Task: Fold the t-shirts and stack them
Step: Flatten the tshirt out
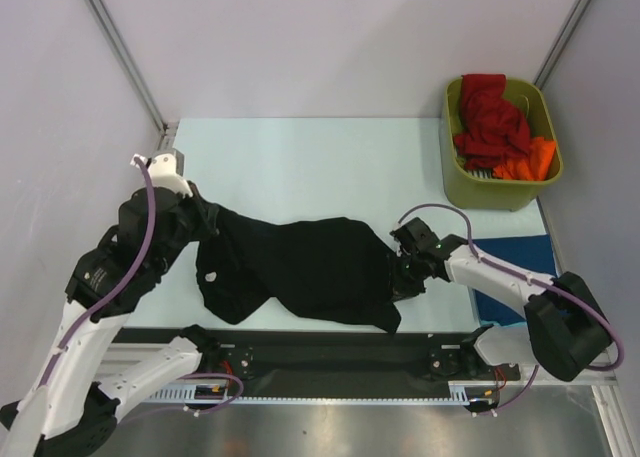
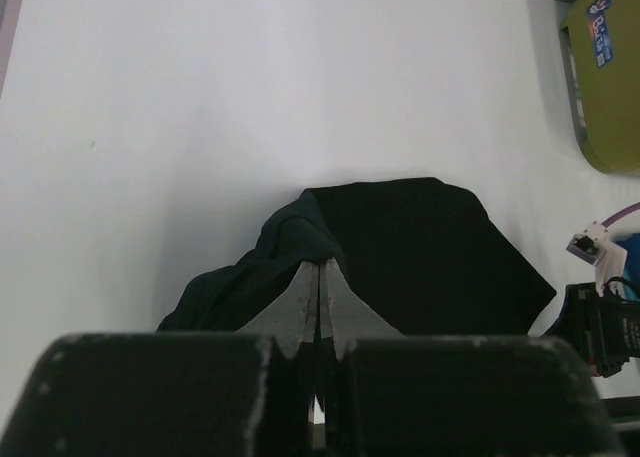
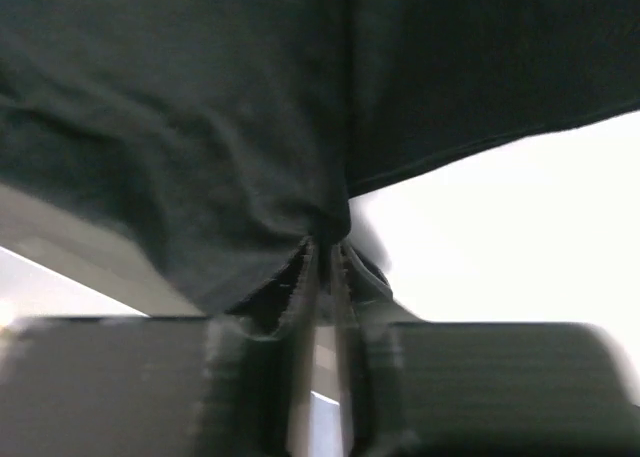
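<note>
The black t-shirt (image 1: 300,267) is showing as soft, matt cloth, creasing into loose folds. The table (image 1: 300,157) under it is presenting a smooth, pale, faintly shiny top. The bin (image 1: 500,192) is looking like smooth olive plastic, and the red t-shirt (image 1: 492,122) and orange t-shirt (image 1: 528,162) in it are showing matt, crumpled cloth. The left gripper (image 2: 319,267) is showing dull grey, rough-edged faces.
</note>
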`<state>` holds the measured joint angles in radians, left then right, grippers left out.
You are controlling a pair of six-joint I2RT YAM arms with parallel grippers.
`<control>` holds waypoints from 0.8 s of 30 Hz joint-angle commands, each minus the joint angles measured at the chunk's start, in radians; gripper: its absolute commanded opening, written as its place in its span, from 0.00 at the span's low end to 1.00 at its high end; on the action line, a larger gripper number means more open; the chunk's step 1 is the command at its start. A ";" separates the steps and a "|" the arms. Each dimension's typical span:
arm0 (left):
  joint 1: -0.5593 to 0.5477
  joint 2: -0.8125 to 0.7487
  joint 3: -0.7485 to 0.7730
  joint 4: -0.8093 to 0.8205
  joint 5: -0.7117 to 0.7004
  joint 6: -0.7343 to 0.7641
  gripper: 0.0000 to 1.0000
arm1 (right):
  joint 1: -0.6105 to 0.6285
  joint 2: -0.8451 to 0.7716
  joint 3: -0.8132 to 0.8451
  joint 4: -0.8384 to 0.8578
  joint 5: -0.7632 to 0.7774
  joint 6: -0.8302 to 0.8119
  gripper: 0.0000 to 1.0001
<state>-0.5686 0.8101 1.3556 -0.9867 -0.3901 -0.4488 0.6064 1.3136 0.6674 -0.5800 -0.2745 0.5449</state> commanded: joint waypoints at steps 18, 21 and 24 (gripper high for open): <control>0.007 -0.111 0.169 -0.118 -0.239 -0.010 0.00 | 0.021 -0.255 0.325 -0.517 -0.183 -0.148 0.00; 0.009 -0.065 0.197 -0.089 -0.227 0.015 0.00 | -0.098 -0.252 0.311 -0.360 -0.456 -0.146 0.02; 0.009 -0.032 0.203 -0.067 -0.222 0.022 0.00 | -0.152 -0.252 0.334 -0.343 -0.385 -0.118 0.00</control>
<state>-0.5678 0.7319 1.5288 -1.1252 -0.5823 -0.4591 0.4877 1.0771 0.9524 -0.9585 -0.6022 0.4320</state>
